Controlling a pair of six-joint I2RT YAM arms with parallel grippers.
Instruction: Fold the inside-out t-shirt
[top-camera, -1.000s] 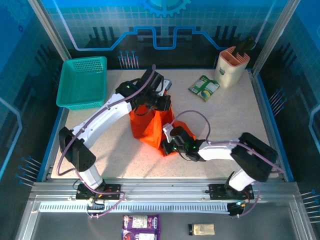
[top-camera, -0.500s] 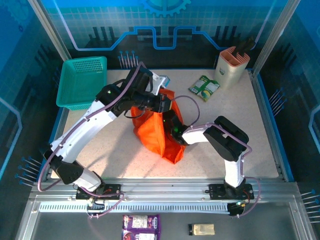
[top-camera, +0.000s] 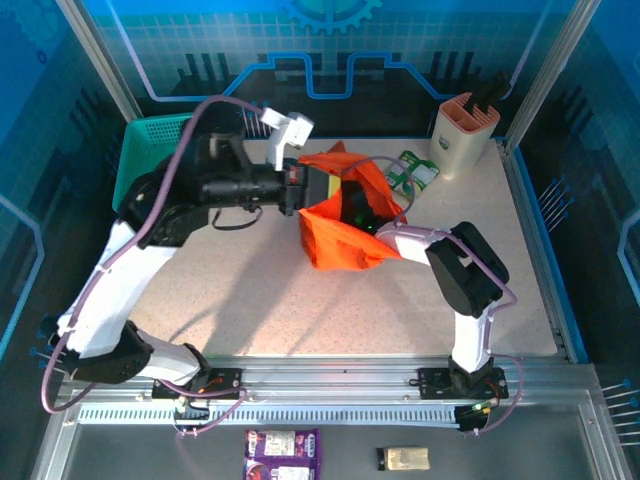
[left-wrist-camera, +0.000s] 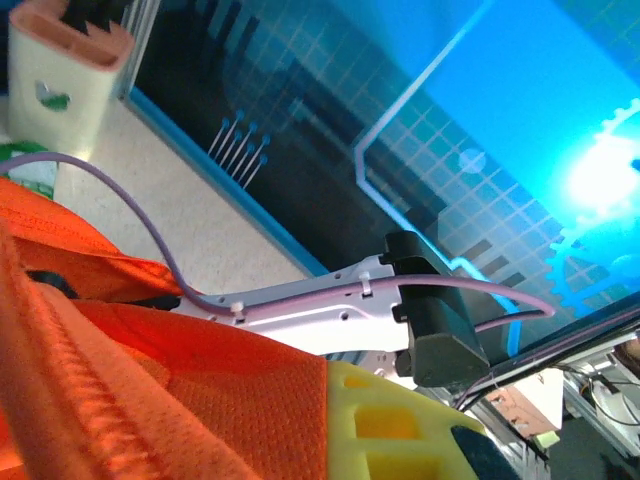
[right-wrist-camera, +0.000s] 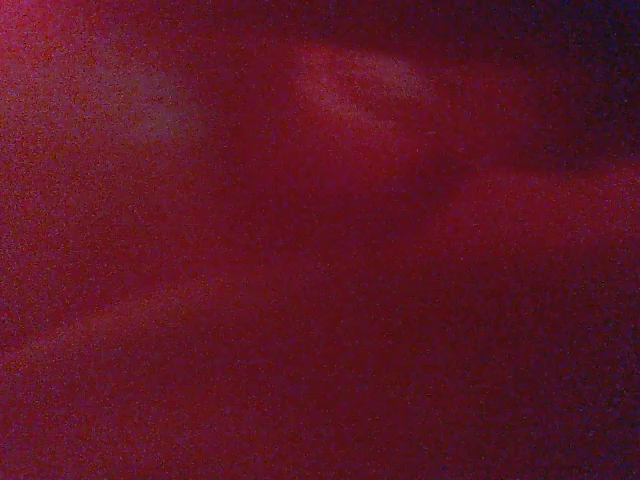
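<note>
Left gripper (top-camera: 299, 192): clenched on the left edge of the inside-out t-shirt (top-camera: 340, 240), held high on a raised arm. In the left wrist view the orange cloth (left-wrist-camera: 150, 380) lies bunched against the yellow finger pad (left-wrist-camera: 390, 420), stitched seam outward.

T-shirt: one crumpled orange mass just beyond the middle of the counter (top-camera: 300, 310), toward 12 o'clock. Whether its lower edge touches the counter cannot be told.

Right gripper (top-camera: 357, 208): buried in the cloth from the 3 o'clock side. The right wrist view gives dark red fabric (right-wrist-camera: 320, 240) against the lens. Released or clenched cannot be told.

Surroundings: teal basket (top-camera: 150, 150) at 10 o'clock, partly behind the left arm; beige holder (top-camera: 465, 130) at 1 o'clock; green packet (top-camera: 415, 170) just beside the shirt's far right.
</note>
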